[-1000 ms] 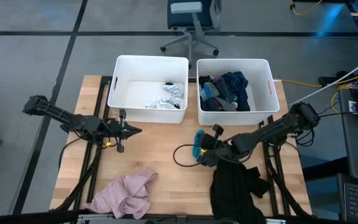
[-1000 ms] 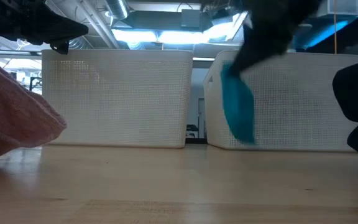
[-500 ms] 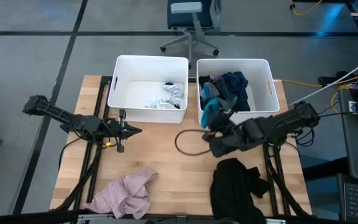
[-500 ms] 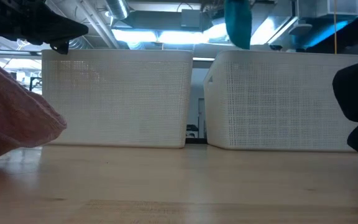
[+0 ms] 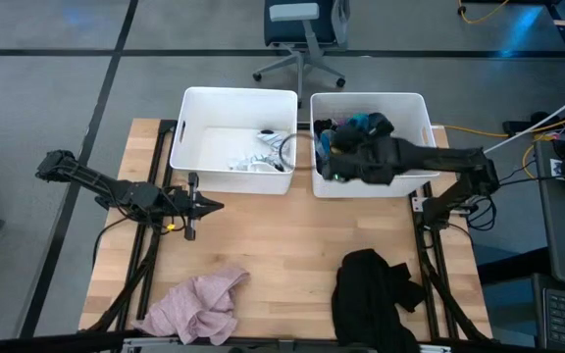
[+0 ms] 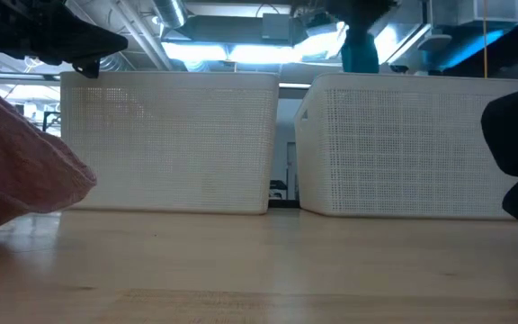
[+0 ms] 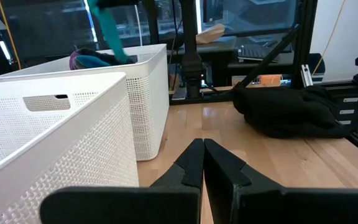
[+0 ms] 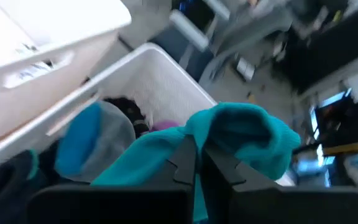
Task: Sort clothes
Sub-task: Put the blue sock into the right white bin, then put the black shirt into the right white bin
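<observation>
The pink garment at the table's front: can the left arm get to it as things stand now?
Probably yes. The pink garment lies uncovered on the bare table, and the left gripper, jaws shut and empty, hovers just beyond it with nothing between.

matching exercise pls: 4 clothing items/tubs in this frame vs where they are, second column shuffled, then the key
Column 1
1. teal garment
2. pink garment
3. black garment
4. left white tub

Column 2
A. on the table near its front edge, on the left arm's side
B. holds only a few light-coloured pieces
C. pinched in the right gripper over the right white tub
D. heaped on the table in front of the right white tub

Pairs: 1-C, 2-A, 3-D, 4-B
</observation>
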Robot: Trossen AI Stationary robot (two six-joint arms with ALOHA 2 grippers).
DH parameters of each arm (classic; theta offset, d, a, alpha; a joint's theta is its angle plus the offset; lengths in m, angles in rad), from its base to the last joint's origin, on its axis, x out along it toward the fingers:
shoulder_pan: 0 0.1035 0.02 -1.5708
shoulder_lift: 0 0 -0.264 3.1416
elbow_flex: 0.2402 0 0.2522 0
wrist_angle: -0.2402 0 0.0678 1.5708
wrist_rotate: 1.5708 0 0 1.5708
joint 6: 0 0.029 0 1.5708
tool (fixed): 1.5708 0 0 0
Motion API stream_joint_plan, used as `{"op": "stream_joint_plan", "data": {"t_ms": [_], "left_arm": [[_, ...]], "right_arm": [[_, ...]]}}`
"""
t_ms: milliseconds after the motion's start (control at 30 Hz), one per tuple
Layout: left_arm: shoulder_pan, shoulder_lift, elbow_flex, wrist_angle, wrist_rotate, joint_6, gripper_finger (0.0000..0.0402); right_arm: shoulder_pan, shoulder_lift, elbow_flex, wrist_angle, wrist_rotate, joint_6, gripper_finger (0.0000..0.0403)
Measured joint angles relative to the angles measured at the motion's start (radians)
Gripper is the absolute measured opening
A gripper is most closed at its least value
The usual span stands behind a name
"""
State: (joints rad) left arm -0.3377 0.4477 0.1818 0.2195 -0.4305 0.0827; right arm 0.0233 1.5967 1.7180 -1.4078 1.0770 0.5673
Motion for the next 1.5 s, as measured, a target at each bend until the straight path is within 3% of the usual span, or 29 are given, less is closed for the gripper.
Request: {"op": "stream_joint_plan", "data": {"t_ms": [333, 500, 700, 867, 1167, 1500], "left_arm": [[0.000, 0.000, 0.000, 0.000, 0.000, 0.002, 0.0001], [0.000, 0.000, 0.000, 0.000, 0.000, 0.001, 0.0001], [0.000, 0.000, 0.000, 0.000, 0.000, 0.003, 0.0001], [0.000, 0.000, 0.000, 0.000, 0.000, 0.003, 0.0001], [0.000, 0.000, 0.000, 0.000, 0.000, -0.008, 0.0001], [0.000, 0.000, 0.000, 0.000, 0.000, -0.008, 0.0001]], "right_arm": [[-0.191, 0.013, 0.000, 0.003, -0.290, 0.003, 0.0029], [-0.229, 0.019, 0.000, -0.001, -0.391, 0.000, 0.0100], [-0.226, 0.019, 0.000, -0.003, -0.412, 0.000, 0.0209], [-0.226, 0.017, 0.000, -0.007, -0.475, 0.000, 0.0267], [-0.086, -0.004, 0.005, -0.011, -0.537, 0.026, 0.0273], [0.237, -0.006, 0.005, -0.005, -0.650, 0.164, 0.0269]]}}
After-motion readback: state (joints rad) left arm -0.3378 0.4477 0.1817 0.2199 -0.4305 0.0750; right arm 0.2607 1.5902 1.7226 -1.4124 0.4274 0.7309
